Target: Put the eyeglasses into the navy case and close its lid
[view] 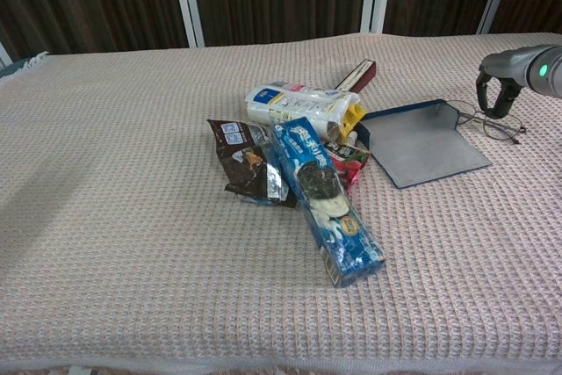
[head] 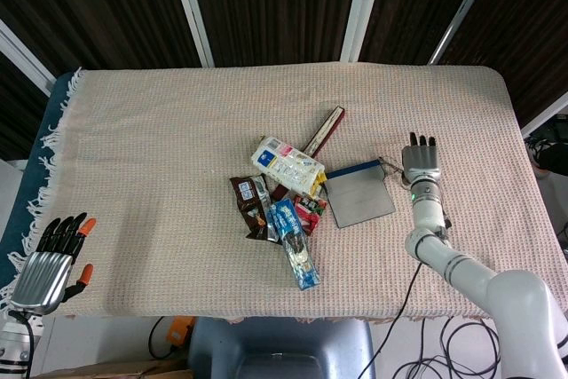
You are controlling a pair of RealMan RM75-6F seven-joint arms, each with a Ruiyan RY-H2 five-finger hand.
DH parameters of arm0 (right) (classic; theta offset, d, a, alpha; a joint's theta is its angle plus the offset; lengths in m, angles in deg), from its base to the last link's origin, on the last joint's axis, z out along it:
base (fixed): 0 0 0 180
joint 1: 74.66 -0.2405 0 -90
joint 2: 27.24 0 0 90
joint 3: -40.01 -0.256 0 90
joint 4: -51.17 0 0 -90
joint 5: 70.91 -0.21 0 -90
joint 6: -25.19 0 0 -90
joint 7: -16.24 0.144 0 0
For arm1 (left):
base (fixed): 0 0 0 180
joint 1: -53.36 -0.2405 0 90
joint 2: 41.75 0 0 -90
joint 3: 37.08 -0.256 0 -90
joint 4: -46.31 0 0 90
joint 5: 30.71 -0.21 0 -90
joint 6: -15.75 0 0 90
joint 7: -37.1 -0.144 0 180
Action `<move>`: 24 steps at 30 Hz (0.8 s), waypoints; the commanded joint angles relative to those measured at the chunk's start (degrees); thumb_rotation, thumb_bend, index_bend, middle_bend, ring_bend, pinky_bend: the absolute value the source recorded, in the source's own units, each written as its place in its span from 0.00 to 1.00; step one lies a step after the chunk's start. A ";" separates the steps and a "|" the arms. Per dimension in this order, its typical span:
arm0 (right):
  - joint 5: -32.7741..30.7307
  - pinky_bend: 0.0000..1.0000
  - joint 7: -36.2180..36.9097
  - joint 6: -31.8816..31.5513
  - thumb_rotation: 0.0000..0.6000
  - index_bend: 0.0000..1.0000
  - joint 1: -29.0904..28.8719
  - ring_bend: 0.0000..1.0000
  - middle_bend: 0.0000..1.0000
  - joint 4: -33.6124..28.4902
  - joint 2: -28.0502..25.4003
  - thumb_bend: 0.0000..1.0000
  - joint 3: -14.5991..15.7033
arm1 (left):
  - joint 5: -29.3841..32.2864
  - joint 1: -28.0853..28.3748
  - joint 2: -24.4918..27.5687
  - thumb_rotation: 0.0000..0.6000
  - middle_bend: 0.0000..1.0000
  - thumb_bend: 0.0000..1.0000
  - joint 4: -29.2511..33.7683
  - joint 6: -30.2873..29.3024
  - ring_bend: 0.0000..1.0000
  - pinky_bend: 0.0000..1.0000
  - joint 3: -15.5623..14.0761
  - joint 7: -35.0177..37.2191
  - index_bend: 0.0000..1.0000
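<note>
Woven cloth over tabletop [head: 160, 130]. Navy case [view: 420, 142] open, grey lining up, just right of snack pile [view: 299, 160]; packet writing too small to read. Right robot hand [view: 502, 76] above thin-framed eyeglasses [view: 493, 124], partly hiding them; grasp unclear. Left robot hand [head: 51, 259] released, cut off at edge.

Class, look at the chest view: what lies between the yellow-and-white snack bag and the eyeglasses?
The open navy case, lid flat on the cloth, lies between the snack bag and the eyeglasses.
</note>
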 commanded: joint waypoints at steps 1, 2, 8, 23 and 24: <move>-0.30 0.00 -0.29 0.08 1.00 0.60 -0.23 0.00 0.00 0.28 0.34 0.56 -0.10 | -0.01 0.03 -0.01 1.00 0.00 0.42 -0.03 0.00 0.00 0.02 0.00 0.02 0.00; -0.32 0.00 -0.35 0.03 1.00 0.60 -0.34 0.00 0.00 0.35 0.46 0.56 -0.18 | -0.07 0.04 0.02 1.00 0.00 0.42 -0.03 0.03 0.00 0.02 -0.07 0.07 0.00; -1.04 0.00 -1.60 -0.61 1.00 0.61 -0.90 0.00 0.00 0.74 1.30 0.56 -0.39 | -0.23 0.13 0.06 1.00 0.00 0.42 -0.10 0.03 0.00 0.02 -0.13 0.33 0.00; -1.31 0.00 -3.82 -2.15 1.00 0.64 -1.01 0.00 0.01 2.60 3.30 0.55 -1.00 | -0.95 0.25 0.11 1.00 0.00 0.42 -0.28 -0.12 0.00 0.02 -0.49 1.00 0.00; -1.30 0.00 -4.01 -2.24 1.00 0.64 -1.01 0.00 0.01 2.76 3.48 0.53 -1.04 | -0.95 0.27 0.12 1.00 0.00 0.42 -0.27 -0.09 0.00 0.02 -0.49 1.03 0.00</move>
